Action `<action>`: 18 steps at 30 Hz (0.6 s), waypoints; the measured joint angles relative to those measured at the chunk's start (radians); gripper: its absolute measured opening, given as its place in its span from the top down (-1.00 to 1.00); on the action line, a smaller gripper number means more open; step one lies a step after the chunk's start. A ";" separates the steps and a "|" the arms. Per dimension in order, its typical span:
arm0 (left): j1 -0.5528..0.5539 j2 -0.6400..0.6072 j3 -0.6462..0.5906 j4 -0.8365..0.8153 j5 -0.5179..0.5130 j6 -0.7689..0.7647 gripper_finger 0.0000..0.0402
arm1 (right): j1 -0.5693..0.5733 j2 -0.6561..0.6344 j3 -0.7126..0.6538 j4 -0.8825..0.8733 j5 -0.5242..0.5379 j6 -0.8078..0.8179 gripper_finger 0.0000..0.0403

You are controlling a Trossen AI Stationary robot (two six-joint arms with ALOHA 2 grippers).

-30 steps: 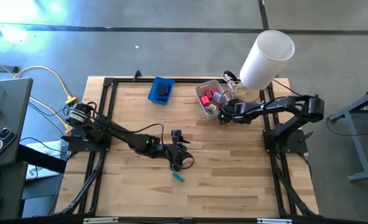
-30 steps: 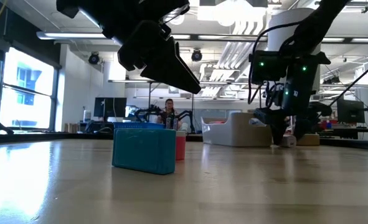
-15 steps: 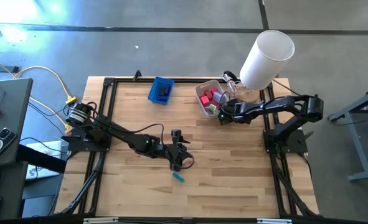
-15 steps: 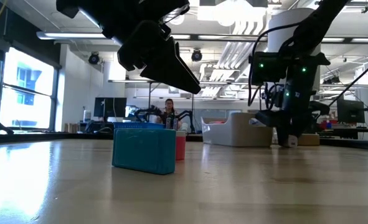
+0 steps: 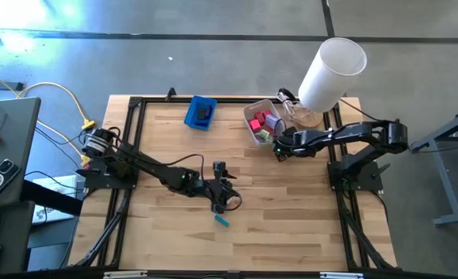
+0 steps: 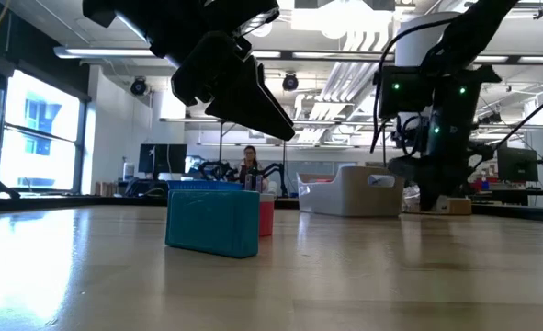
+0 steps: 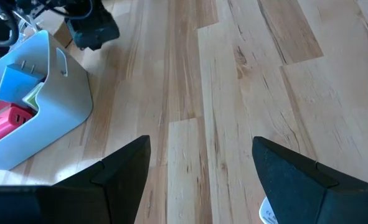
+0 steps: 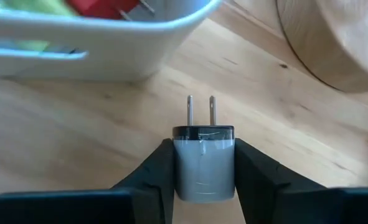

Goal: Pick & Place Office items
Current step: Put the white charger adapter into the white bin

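Right pincer clamped on a white plug adapter beside the translucent bin of office items; left pincer, fingers apart, hangs above a teal piece mid-tabletop.

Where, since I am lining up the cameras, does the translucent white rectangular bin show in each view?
High view: the translucent white rectangular bin sits right of centre, near the table's far edge.
Low view: right of centre, far back on the table.
Left wrist view: at the left edge, coloured items inside.
Right wrist view: across the top, mostly its wall.
Shared landmark: the right claw beside the bin, shut on a small white plug adapter.
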 joint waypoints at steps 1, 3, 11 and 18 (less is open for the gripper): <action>0.000 0.000 0.000 0.000 0.000 0.000 -0.36 | 0.012 -0.012 0.000 -0.013 0.000 0.006 0.43; 0.000 0.000 0.000 0.000 0.000 0.000 -0.36 | 0.038 -0.038 0.000 -0.052 0.000 0.022 0.43; 0.000 0.000 0.000 0.001 0.000 -0.018 -0.36 | 0.161 -0.173 0.041 -0.268 0.036 0.158 0.43; 0.000 0.000 0.000 0.001 -0.001 -0.016 -0.36 | 0.231 -0.240 0.189 -0.364 0.113 0.148 0.43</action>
